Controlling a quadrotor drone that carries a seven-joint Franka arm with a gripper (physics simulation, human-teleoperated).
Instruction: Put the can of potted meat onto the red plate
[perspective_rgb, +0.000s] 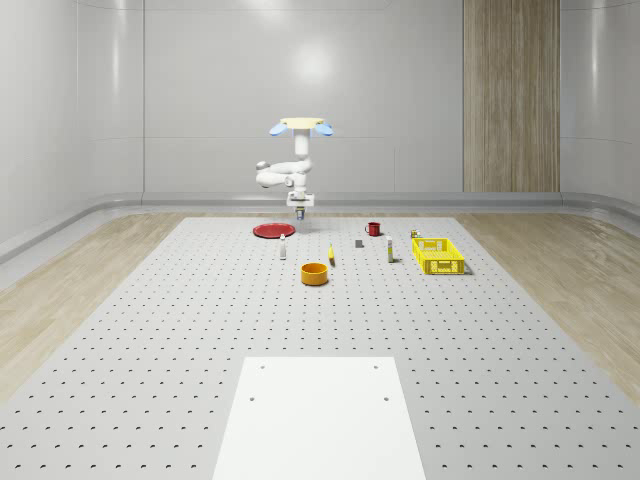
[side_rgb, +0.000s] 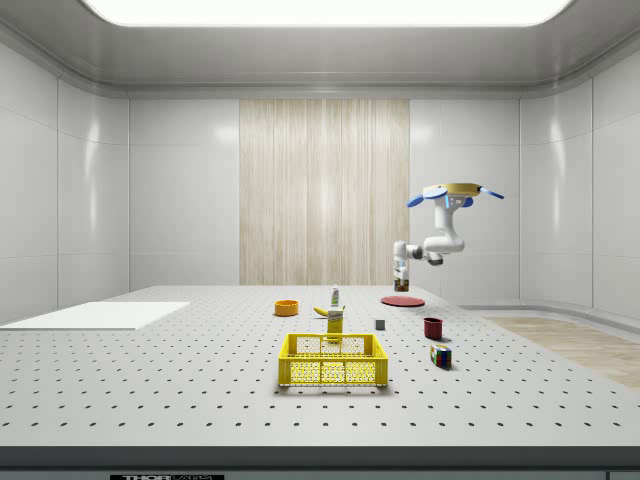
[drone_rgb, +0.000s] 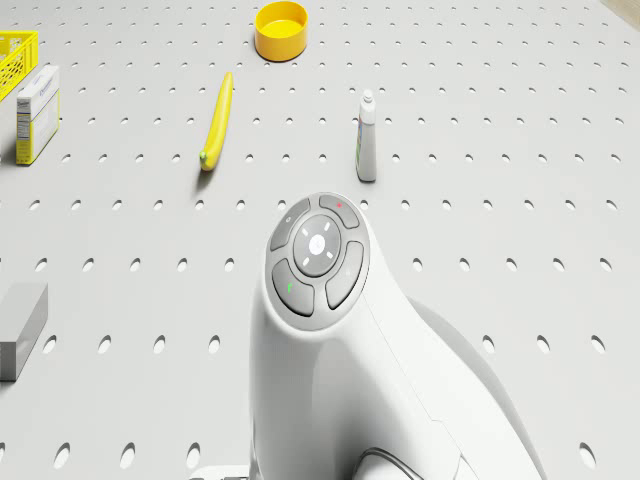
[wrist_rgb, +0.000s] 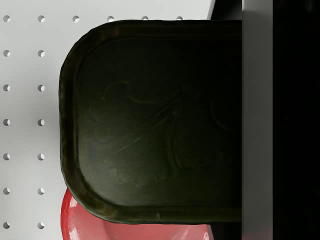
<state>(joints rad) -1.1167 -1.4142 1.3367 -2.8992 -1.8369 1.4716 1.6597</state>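
The pincer (perspective_rgb: 300, 212) is closed tight on the can of potted meat (wrist_rgb: 155, 120) and holds it in the air above the red plate (perspective_rgb: 272, 230). The drone (perspective_rgb: 300, 125) hovers over the far end of the grey surface (perspective_rgb: 200, 340) with holes, in a white-walled room.

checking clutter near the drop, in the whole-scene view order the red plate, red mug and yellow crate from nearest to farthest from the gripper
The drone hovers above the table's far end; its gripper holds the can of potted meat in the air.
1. red plate: just below the gripper, slightly toward the view's left.
2. red mug: toward the view's right.
3. yellow crate: farther right and nearer the camera.
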